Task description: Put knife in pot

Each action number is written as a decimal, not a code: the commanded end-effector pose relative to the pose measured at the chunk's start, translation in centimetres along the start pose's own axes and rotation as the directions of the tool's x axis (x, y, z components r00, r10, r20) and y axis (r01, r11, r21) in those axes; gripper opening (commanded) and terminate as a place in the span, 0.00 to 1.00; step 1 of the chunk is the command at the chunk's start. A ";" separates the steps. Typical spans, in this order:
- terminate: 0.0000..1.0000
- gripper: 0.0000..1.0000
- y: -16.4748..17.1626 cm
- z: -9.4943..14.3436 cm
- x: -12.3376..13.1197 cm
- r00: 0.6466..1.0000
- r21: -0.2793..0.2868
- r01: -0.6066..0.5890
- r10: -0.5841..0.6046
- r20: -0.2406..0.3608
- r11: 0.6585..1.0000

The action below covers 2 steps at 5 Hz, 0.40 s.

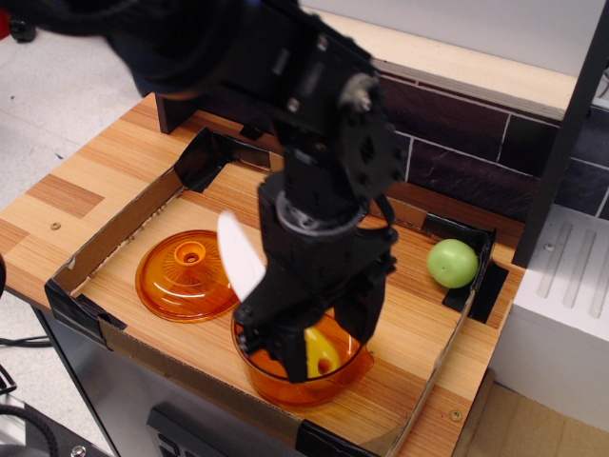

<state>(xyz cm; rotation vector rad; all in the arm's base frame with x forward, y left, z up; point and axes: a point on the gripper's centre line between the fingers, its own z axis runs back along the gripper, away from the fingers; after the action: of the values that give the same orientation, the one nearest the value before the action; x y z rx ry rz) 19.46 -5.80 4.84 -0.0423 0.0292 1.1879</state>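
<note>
The knife has a white blade (239, 253) that sticks up to the left and a yellow handle (320, 352) that reaches down inside the pot. The pot (285, 386) is round, translucent orange and stands at the front of the cardboard tray, mostly covered by the arm. My black gripper (310, 348) hangs low over the pot's opening. Its fingers are open around the knife's handle, and the knife is tilted.
An orange domed lid (186, 276) with a knob lies left of the pot. A green ball (452, 262) sits at the tray's right corner. Low cardboard walls (124, 221) with black taped corners ring the tray. A dark tiled wall stands behind.
</note>
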 end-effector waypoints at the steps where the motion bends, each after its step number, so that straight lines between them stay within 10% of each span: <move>1: 0.00 1.00 -0.3 2.9 2.2 0.999 -0.073 -0.027 0.025 -0.028 0.997; 2: 0.00 1.00 -0.3 4.6 2.1 0.998 -0.093 -0.034 0.029 -0.056 0.995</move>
<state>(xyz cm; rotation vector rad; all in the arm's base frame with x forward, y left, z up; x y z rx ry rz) 20.05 -4.31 8.38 -0.1283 0.0635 1.2305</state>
